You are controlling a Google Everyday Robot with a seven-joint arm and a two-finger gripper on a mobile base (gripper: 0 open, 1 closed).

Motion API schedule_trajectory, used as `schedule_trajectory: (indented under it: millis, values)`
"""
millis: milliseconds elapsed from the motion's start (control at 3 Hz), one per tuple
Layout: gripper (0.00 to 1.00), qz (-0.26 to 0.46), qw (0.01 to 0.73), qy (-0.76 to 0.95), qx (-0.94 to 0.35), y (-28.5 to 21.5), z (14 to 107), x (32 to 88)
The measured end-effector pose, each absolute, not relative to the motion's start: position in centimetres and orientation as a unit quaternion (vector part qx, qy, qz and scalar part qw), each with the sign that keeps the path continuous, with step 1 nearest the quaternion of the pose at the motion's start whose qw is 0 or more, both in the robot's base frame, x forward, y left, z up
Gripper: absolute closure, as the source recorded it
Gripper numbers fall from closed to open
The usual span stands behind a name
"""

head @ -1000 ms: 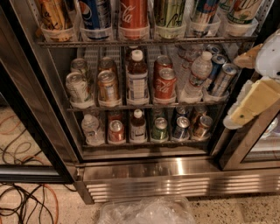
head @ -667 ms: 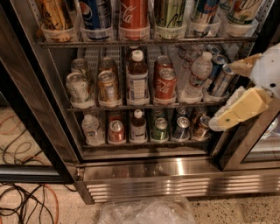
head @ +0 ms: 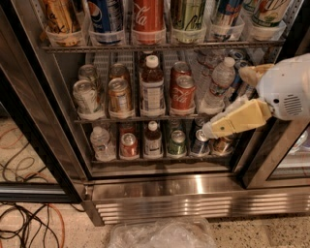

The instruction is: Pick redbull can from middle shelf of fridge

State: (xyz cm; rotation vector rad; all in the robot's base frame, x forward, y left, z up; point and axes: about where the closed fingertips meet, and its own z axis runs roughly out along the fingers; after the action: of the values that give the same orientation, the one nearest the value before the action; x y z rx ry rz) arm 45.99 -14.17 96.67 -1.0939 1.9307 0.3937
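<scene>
The fridge [head: 160, 186] has a stainless steel body, dark door frames and a slatted steel base grille [head: 193, 209]. On the speckled floor at far left lie tangled black and orange cables [head: 24, 225], and crumpled clear plastic [head: 162, 235] lies in front of the grille.

The top rack [head: 160, 47] carries 6 tall cans in white cups. From the left they are a yellow-orange can, a blue Pepsi can [head: 106, 14], a red Coca-Cola can [head: 147, 14] with white script, a pale green can and 2 more whose labels I cannot read.

The middle shelf [head: 145, 117] is thin grey wire. From the left it holds 2 silver cans [head: 86, 97] one behind the other, 2 copper-toned cans [head: 119, 95], 2 dark bottles one behind the other, the front one with a white cap and pale label, 2 red cola cans [head: 181, 94] and several clear plastic water bottles [head: 219, 82]. At far right is the redbull can [head: 240, 87], slim, blue and silver, mostly hidden.

The bottom rack's front row has 6 items: a small clear bottle, a red can, a dark bottle, a green can, a blue can and a bronze can.

The gripper [head: 227, 102] reaches in from the right, with a white housing and tan fingers [head: 237, 121] spread apart. One is by the redbull can's top and the other slants below the shelf edge. Whether either touches the can cannot be told.
</scene>
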Motion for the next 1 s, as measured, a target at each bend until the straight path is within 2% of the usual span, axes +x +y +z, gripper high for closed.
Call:
schedule_trajectory:
  millis: [667,1000]
  values:
    - [0.00,0.148,0.444,0.775,-0.424,-13.8,96.1,47.1]
    - [0.00,0.139,0.477,0.768,-0.404,-12.4,94.2,47.6]
